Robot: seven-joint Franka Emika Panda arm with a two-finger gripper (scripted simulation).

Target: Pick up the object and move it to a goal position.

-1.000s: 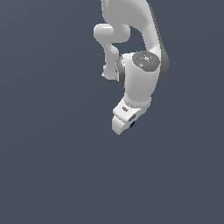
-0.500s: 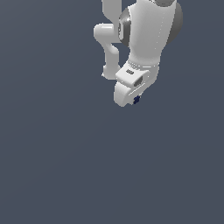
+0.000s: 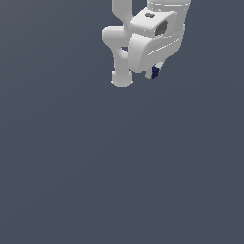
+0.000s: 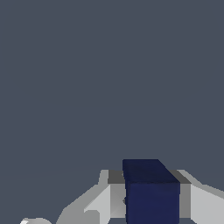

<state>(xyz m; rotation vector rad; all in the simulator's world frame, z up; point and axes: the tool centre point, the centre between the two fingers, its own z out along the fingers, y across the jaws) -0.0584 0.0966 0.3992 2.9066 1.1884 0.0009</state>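
The object is a tiny dark navy-blue cube [image 3: 155, 72], peeking out under the white hand near the top of the exterior view. My gripper [image 3: 153, 74] is shut on it, with most of the fingers hidden behind the hand's body. In the wrist view the cube [image 4: 151, 191] sits squeezed between the two pale fingers [image 4: 100, 197], one on each side of it. The grey ground shows far behind the cube, so it hangs in the air.
The white arm's links [image 3: 121, 43] and its round base [image 3: 122, 78] stand just to the exterior view's left of the hand. A plain dark grey floor [image 3: 119, 167] fills everything else.
The hand has risen toward the top of the exterior view and shifted to its right, carrying the blue cube with it. The wrist has tilted, showing more of the hand's top.
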